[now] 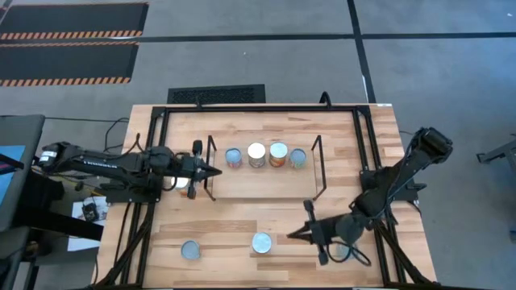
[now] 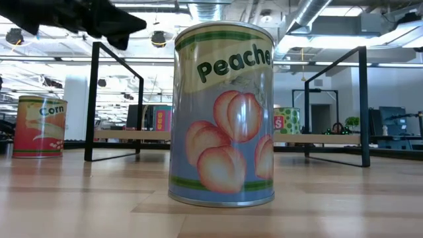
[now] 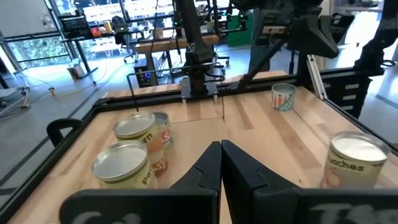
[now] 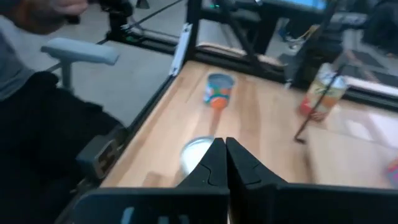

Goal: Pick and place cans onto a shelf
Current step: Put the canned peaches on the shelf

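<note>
Left pincer closed with fingers together, gripping nothing, held at the left wire upright of the shelf and pointing toward the row of cans. Right pincer likewise closed and empty, held over the front of the table, tips aimed at the peach can just beside it without touching. Four cans upright in a row along the back of the shelf: blue-topped can, white-topped can, orange-sided can and end can, the middle two touching or nearly so. Four cans off the shelf, upright on the table: three in front of it, the peach can near the middle, and the corn can to the left of the shelf. Peach label large and centred in the low view, corn label at far left.
</note>
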Tool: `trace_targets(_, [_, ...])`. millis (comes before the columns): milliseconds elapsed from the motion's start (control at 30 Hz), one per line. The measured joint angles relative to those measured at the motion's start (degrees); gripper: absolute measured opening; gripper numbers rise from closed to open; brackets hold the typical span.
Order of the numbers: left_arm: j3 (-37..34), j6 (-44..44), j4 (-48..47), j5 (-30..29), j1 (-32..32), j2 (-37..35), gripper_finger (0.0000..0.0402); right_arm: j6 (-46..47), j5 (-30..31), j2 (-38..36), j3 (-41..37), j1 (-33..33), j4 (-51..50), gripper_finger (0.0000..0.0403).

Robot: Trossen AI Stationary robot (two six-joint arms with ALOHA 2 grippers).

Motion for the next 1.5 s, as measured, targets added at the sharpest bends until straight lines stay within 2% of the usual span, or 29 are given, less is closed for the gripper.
trace_targets(200, [2.3,0.02,-2.2,-8.49,-9.59,0.04,0.0,6.24,8.0,0.17,0.0,6.27,-2.28,0.0003])
trace_targets(300, [3.29,-0.02,-2.34,-12.19,-14.84,0.98,0.0,8.26,10.72,1.34,0.02,7.03,-1.89,0.0003])
trace_targets(400, [4.61,-0.02,-2.71,-16.99,-19.98,3.15,0.0,8.48,9.1,4.44,0.06,5.23,0.41,0.0003])
trace_targets(567, [6.94,-0.07,-3.58,-22.77,-25.72,8.68,0.0,8.75,1.9,10.46,4.81,1.16,0.47,0.0006])
trace_targets(733, [8.82,-1.39,-3.46,-23.4,-27.66,13.73,0.0,8.49,-4.04,16.12,12.24,-2.04,-5.07,0.0031])
trace_targets(967, [10.52,-2.56,-3.42,-23.31,-28.56,18.51,0.0,8.33,-6.66,22.54,22.72,-4.44,-20.15,0.0101])
trace_targets(1100, [10.73,-3.1,-3.17,-23.3,-29.33,20.0,0.0,8.22,-9.51,25.74,26.86,-4.8,-26.08,0.0125])
trace_targets(1267, [10.73,-3.89,-2.91,-23.38,-29.89,20.13,0.0,6.53,-9.5,28.02,29.65,-5.3,-29.75,0.0131])
trace_targets(1500, [10.73,-5.02,-3.28,-24.89,-29.89,18.12,0.0,5.29,-9.76,28.33,29.79,-6.88,-31.04,0.0107])
